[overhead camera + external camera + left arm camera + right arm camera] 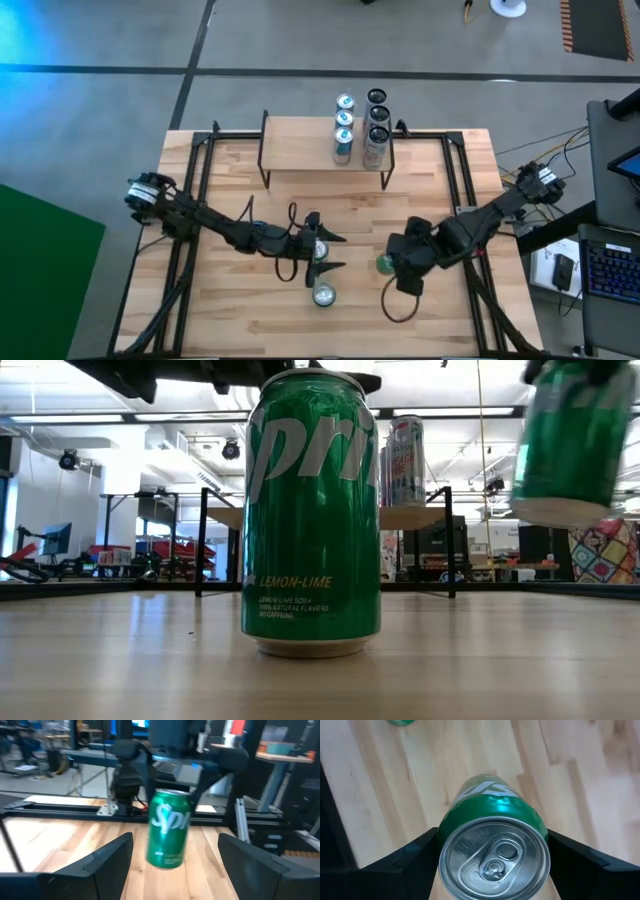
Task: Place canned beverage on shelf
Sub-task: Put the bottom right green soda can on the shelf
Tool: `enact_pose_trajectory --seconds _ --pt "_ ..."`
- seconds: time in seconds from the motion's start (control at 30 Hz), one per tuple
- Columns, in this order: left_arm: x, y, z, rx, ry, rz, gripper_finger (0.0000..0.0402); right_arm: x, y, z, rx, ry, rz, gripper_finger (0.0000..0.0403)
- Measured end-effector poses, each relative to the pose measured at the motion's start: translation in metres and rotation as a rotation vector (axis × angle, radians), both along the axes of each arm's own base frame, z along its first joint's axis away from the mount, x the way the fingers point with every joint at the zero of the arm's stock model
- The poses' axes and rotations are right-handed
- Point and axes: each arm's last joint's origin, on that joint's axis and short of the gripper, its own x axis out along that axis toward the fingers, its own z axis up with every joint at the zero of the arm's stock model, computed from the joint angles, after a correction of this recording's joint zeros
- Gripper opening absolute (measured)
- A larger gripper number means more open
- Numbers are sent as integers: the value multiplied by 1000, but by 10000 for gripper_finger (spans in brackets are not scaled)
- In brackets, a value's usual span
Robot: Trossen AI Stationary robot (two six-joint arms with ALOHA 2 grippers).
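My right gripper [388, 263] is shut on a green Sprite can [494, 820] and holds it above the table at the right of centre; the can also shows in the low view [572, 440] and in the left wrist view [169, 827]. A second green Sprite can [312, 510] stands on its base on the tabletop near the front edge [323, 295]. My left gripper [328, 253] is open and empty, just behind that can, its fingers pointing toward the held can. The shelf [300, 150] stands at the far middle, with several cans upright on its right half. My right gripper pinches the can's upper side wall [444, 834] between its two fingers, one on each side just below the rim. The fingers come from above, pointing down. The can hangs below them, slightly tilted, its base [560, 510] lifted clear of the table.
Silver cans [343, 125] and dark cans [377, 115] stand in two rows on the shelf's right part; its left part is bare plank. Black frame rails [190, 200] run along the table's left and right sides. Cables [400, 300] loop on the wood near both grippers.
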Motion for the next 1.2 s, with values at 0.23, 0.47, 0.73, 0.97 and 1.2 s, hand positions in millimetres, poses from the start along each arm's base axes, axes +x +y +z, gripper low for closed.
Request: enact_pose_trajectory --seconds 0.23,0.47,0.73,0.97,1.2 --pt "5 16 -3 -1 35 -81 290 17 -15 11 -39 -96 171 300" --pt "7 24 -5 85 40 -98 332 35 -22 13 -86 -180 279 300" --pt "8 34 -10 79 99 -183 371 59 -22 2 -214 -168 470 301" --pt "10 38 -9 48 108 -169 378 82 -16 13 -243 -201 555 302" --pt "30 32 -3 42 190 -251 378 89 -11 25 -208 -239 609 302"
